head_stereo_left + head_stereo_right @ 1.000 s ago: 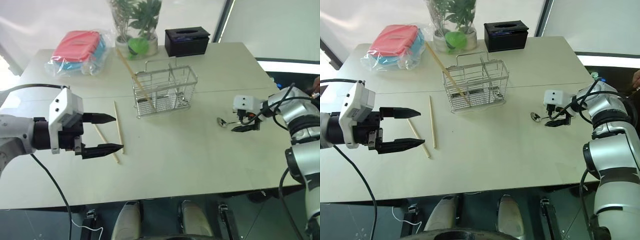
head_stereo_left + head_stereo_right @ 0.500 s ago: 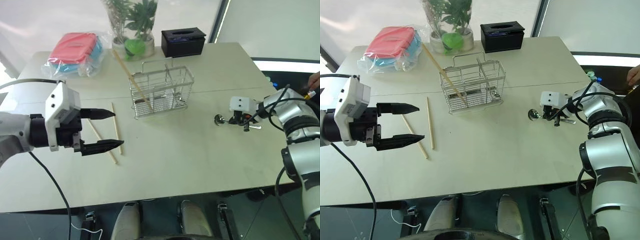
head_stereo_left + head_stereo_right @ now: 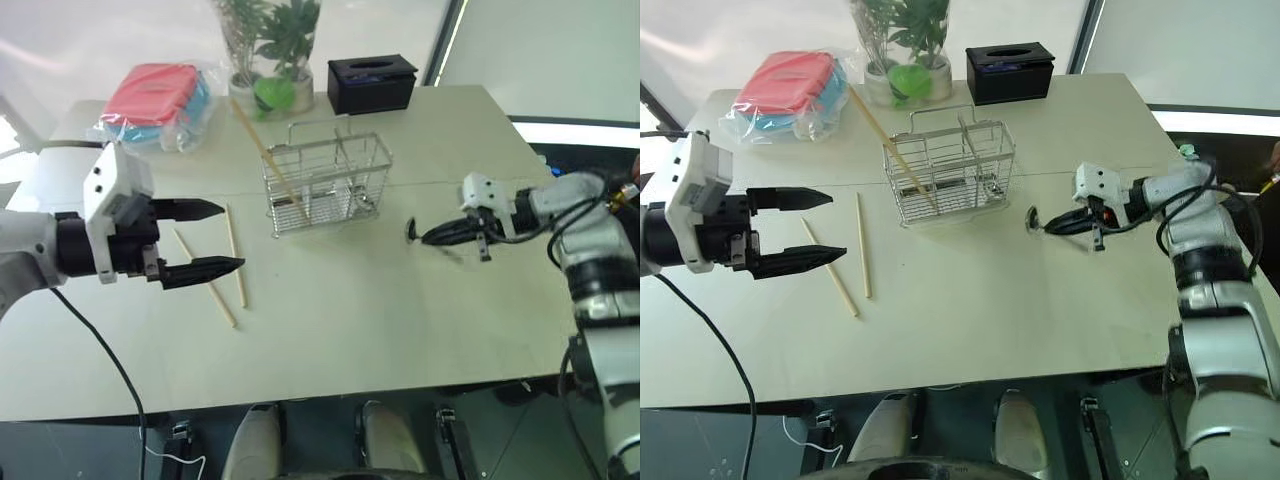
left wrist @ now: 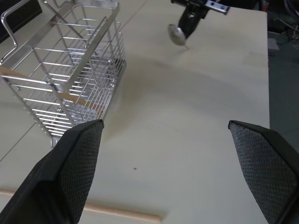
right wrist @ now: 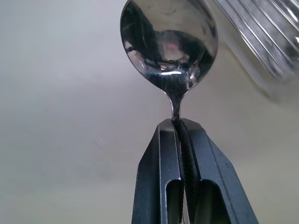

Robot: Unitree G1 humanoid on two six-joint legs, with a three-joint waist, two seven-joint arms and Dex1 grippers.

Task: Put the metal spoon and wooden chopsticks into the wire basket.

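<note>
Two wooden chopsticks point(image 3: 222, 275) lie on the table beside the wide-open left gripper point(image 3: 205, 240), while the right gripper point(image 3: 1058, 225) pinches the metal spoon point(image 5: 169, 44) by its handle near the wire basket point(image 3: 328, 182), ready to drop it in.

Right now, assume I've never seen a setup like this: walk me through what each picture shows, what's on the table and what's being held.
This is a two-armed humanoid robot. Two pictures come from its head camera, looking down over a table; the other two come from cameras on its wrists.

The right gripper is shut on the metal spoon, lifted above the table beside the wire basket. The left gripper is open and holds nothing.

One of the wooden chopsticks already leans in the basket; two more lie on the table near the left gripper. At the far edge are a black tissue box, a plant and a bagged red and blue item.
</note>
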